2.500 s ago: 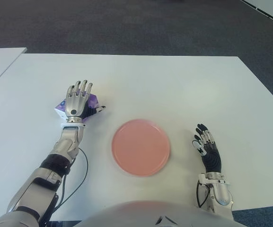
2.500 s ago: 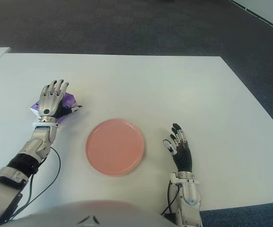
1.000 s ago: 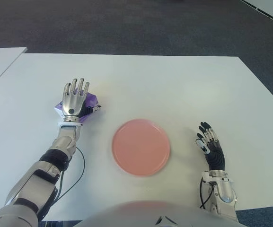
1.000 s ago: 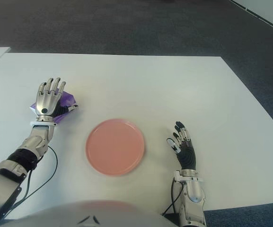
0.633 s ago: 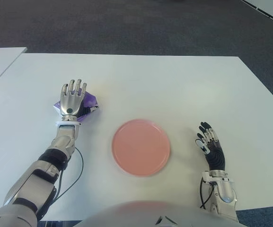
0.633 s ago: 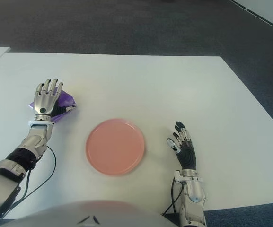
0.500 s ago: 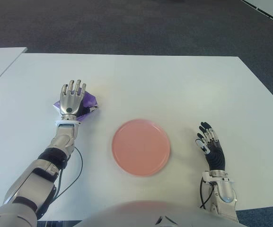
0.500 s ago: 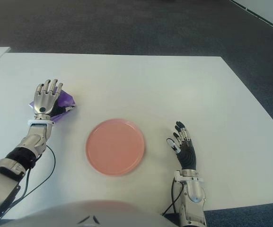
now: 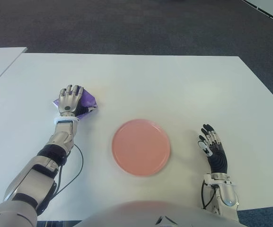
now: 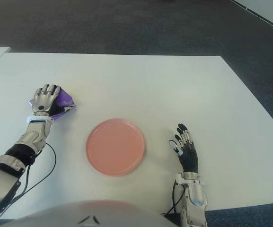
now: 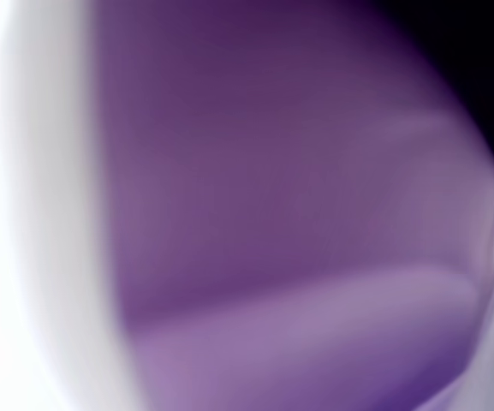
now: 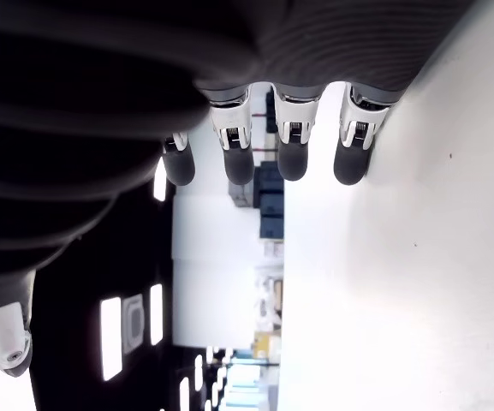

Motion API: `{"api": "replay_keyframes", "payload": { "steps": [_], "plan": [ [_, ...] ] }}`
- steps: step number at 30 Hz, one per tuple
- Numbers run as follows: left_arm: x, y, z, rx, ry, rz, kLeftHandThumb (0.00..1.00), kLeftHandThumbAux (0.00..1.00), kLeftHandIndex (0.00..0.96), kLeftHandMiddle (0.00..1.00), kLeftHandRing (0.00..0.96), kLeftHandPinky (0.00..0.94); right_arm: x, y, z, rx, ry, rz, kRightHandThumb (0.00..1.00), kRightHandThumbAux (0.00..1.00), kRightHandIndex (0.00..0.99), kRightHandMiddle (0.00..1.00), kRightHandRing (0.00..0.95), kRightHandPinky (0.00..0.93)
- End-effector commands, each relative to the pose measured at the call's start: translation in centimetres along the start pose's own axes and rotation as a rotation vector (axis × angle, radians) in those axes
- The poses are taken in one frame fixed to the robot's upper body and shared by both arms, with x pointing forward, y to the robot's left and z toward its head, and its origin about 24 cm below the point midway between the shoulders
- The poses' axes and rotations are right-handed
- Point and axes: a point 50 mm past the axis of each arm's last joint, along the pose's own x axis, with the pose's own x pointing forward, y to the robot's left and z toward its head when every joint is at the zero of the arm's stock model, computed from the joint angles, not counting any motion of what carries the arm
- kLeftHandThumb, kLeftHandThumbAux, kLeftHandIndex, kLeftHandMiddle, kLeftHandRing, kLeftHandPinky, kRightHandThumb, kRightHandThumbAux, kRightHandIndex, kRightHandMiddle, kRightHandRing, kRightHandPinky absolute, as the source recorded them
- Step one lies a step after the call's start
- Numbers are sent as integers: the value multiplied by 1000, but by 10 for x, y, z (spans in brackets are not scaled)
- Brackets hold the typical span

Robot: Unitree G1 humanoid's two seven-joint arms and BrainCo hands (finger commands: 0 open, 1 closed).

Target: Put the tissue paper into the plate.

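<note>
Fingers of left hand curled over purple plastic tissue paper pack; round pink plate to its right; right hand spread, empty.

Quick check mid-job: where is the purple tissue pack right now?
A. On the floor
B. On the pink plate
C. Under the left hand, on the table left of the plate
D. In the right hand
C: the left hand curls over the purple tissue pack on the white table; the pink plate holds nothing, and the right hand is open.
</note>
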Motion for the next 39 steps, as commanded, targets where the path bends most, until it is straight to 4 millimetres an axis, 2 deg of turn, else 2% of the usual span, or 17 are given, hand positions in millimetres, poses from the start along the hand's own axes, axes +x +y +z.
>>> {"api": "replay_keyframes", "payload": {
  "steps": [1,9,13,20,39],
  "plan": [
    [0,-6,-3,-36,14,-95,199,337,113,114,97,140,-14,0,-18,21,127,-24,79,518,0,0,0,0],
    [0,-22,-4,-73,32,-224,165,314,81,90,82,117,-13,-1,-16,30,118,-29,64,514,0,0,0,0],
    [-7,-36,-6,-99,52,-293,166,326,70,79,73,112,-13,-2,-15,40,123,-43,68,518,0,0,0,0],
    [-11,-45,-5,-152,85,-338,172,342,65,69,68,113,-11,-6,-14,48,119,-54,86,521,0,0,0,0],
    [-21,-51,4,-292,138,-200,198,372,95,98,99,144,-5,-33,-10,58,67,-61,62,494,0,0,0,26]
  ]
}}
